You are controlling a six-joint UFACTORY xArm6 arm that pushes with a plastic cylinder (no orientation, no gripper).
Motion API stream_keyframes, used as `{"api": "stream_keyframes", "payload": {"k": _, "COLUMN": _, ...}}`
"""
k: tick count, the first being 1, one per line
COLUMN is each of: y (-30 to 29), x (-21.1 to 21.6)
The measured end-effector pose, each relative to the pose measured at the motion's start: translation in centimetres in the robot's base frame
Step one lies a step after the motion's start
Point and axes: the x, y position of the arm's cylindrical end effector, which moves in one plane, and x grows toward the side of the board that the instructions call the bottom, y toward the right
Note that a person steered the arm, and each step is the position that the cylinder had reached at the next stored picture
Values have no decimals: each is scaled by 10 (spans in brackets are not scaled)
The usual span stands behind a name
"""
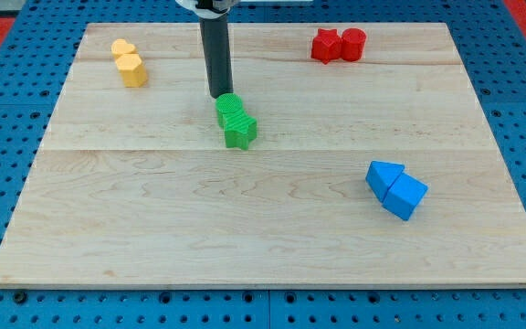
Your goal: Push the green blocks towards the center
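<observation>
- The push looks under way: the rod's tip (220, 95) sits right at the top edge of the two green blocks (236, 121), touching or nearly so.
- The green pair, pressed against each other, lies a little above and left of the middle of the desk (153, 228).
- Next, I'd judge, a short shove toward the view's bottom and slightly right would bring them to the centre; the contact is off to one side, so they may twist apart.
- The rod stands upright, coming down from the view's top.
- The end effector is a bare rod: nothing to spread or pinch.
- Yellow blocks (129, 62), red blocks (338, 45) and blue blocks (395, 189) lie well apart.
</observation>
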Motion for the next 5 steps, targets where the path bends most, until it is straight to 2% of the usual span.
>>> {"api": "stream_keyframes", "payload": {"k": 5, "y": 6, "x": -5}}
